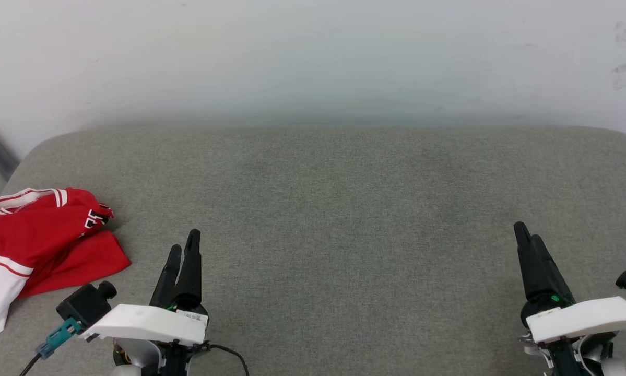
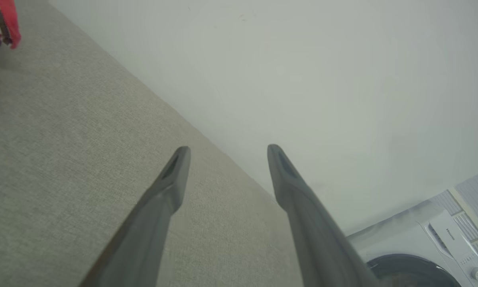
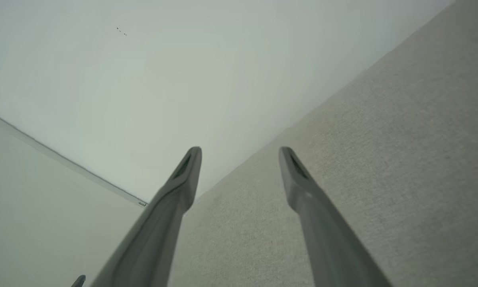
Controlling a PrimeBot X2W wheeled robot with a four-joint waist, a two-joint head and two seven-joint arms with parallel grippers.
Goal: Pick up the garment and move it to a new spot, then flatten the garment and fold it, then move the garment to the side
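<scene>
Head view: a white wall [image 1: 313, 57] backs a broad grey upholstered surface [image 1: 323, 209]; in the left wrist view a washing machine [image 2: 430, 247] stands beyond its edge. The garment [image 1: 36, 235] lies crumpled at nine o'clock, apart from the left gripper [image 1: 185, 241]. It and the right gripper [image 1: 528, 232] hover with jaws spread wide, empty.

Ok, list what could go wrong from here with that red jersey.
1. The red jersey lies bunched by the left edge of the grey cushion; a careless pull might drag it off.
2. Its layers overlap, so the open left gripper may pinch one layer or several.
3. The open right gripper sits far across, so a two-handed grab needs a long reach.
</scene>
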